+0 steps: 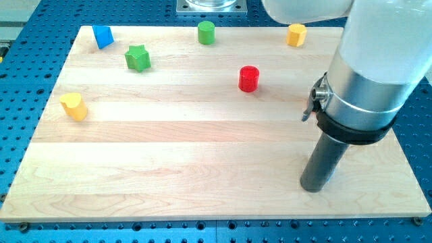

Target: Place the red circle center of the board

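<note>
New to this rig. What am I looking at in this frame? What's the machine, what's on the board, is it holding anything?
One camera looks down at a wooden board on a blue perforated table. The big white and silver body at the view's right is a robot arm ending in a dark rod; my tip rests on the board and holds nothing, it only pushes. Blocks: red circle, up and left of the tip and apart from it; green star; green cylinder; blue block; two yellow blocks.

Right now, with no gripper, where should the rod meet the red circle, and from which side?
Touch the red circle on its upper-right wall and push toward the view's lower left, probably. It stands upright, above and right of the board centre. My tip sits apart, lower right.
</note>
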Controlling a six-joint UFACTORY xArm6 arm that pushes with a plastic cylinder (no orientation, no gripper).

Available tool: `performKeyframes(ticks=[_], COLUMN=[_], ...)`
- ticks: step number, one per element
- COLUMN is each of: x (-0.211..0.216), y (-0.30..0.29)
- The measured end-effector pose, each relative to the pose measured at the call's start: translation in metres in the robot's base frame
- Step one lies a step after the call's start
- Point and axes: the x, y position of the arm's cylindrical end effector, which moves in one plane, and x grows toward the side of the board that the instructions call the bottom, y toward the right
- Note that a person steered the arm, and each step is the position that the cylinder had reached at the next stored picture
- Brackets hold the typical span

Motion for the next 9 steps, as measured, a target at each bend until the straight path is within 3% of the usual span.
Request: performKeyframes(ticks=[1,3,4,5,6,8,9], x=[-0.016,-0.037,-0.028,-0.042,-0.105,-0.223,-0.226], y=[-0.038,0.026,0.047,0.035,-0.012,-0.011,-0.036])
